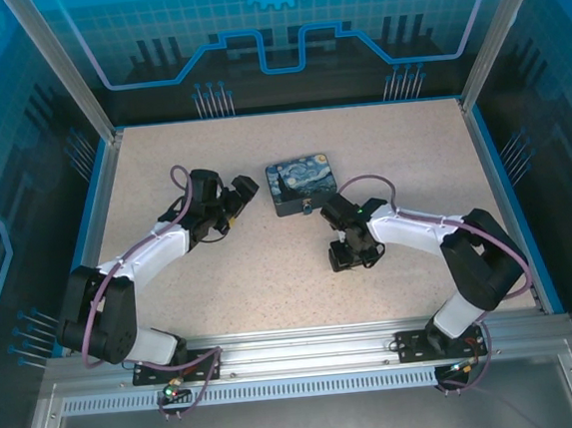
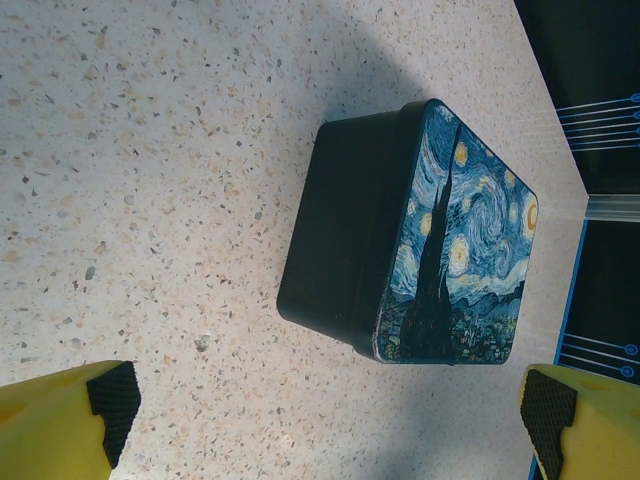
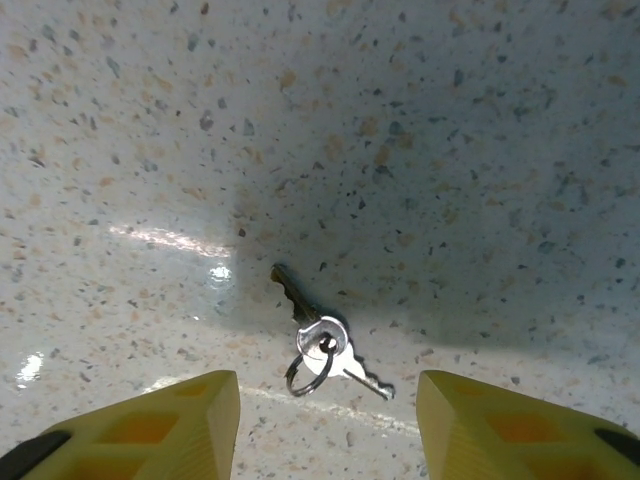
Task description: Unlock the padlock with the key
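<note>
keys (image 3: 322, 338) lie between spread right fingers (image 3: 160, 420).

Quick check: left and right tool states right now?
Left tool: open, holding nothing.
Right tool: open, holding nothing, above the keys.

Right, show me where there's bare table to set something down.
Bare table: near middle between left arm and right arm, far-left corner, far-right stretch beside the painted box. Crowded: centre, where left gripper and right gripper are near the box, keys under the right one.
</note>
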Robot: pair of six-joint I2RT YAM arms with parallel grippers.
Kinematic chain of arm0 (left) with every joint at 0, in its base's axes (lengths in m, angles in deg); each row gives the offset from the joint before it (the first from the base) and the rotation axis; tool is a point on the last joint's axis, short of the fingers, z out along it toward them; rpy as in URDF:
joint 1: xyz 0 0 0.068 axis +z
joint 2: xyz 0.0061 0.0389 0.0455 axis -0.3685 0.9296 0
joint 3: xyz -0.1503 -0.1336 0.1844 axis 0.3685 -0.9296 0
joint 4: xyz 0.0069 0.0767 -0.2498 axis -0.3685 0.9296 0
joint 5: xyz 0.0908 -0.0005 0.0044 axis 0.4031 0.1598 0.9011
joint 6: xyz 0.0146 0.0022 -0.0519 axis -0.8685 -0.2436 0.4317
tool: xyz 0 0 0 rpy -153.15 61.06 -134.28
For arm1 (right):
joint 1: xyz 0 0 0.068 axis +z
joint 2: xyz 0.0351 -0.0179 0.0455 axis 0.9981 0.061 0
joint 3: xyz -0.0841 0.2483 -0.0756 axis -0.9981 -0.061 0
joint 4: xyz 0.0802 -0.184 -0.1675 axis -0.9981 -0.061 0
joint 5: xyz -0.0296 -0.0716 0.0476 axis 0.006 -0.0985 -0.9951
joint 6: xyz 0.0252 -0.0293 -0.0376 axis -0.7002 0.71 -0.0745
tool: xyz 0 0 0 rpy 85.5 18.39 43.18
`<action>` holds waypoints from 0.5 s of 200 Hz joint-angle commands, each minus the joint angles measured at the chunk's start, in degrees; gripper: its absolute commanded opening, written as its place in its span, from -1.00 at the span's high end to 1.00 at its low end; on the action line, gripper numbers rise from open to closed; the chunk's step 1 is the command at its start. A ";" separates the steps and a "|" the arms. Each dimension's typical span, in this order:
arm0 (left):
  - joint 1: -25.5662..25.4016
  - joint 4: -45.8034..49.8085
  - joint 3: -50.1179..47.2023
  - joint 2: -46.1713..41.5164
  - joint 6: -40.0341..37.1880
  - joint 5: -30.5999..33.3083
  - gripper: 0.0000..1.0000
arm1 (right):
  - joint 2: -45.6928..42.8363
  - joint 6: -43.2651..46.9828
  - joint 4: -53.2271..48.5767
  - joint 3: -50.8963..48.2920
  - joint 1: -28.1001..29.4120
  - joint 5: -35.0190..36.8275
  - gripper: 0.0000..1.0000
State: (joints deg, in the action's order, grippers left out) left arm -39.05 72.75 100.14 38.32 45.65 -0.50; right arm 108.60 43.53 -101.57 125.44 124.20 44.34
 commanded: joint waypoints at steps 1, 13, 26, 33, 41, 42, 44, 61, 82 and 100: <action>-0.41 -0.57 0.90 0.56 0.68 -1.23 -0.98 | 1.64 1.50 1.07 -0.09 -0.65 -1.20 0.03; -0.40 -0.57 0.91 0.56 0.77 -1.26 -0.98 | 2.52 1.75 1.25 0.40 -0.68 -1.22 0.08; -0.41 -0.56 1.05 0.52 0.67 -1.25 -0.98 | 3.49 2.08 1.33 1.02 -0.69 -1.27 0.11; -0.41 -0.55 0.98 0.63 0.65 -1.25 -0.98 | 3.98 2.26 1.41 1.24 -0.68 -1.31 0.12; -0.41 -0.47 1.07 0.65 0.64 -1.23 -0.98 | 4.55 2.43 1.46 1.48 -0.68 -1.20 0.14; -0.41 -0.43 1.11 0.62 0.64 -1.24 -0.98 | 4.55 2.43 1.46 1.48 -0.68 -1.20 0.14; -0.41 -0.47 1.07 0.67 0.64 -1.25 -0.98 | 4.81 2.47 1.50 1.61 -0.69 -1.15 0.14; -0.41 -0.47 1.15 0.76 0.68 -1.25 -0.98 | 5.97 2.82 1.59 1.85 -0.67 -0.83 0.20; -0.41 -0.47 1.32 0.91 0.65 -1.26 -0.98 | 7.06 3.09 1.73 1.96 -0.60 -0.34 0.28; -0.41 -0.56 1.37 1.09 0.66 -1.25 -0.98 | 7.69 3.07 1.77 1.95 -0.51 -0.13 0.35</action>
State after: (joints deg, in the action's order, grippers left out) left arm -39.05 72.75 100.14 38.69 45.65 -0.50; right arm 113.56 45.83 -101.85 127.06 123.93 44.61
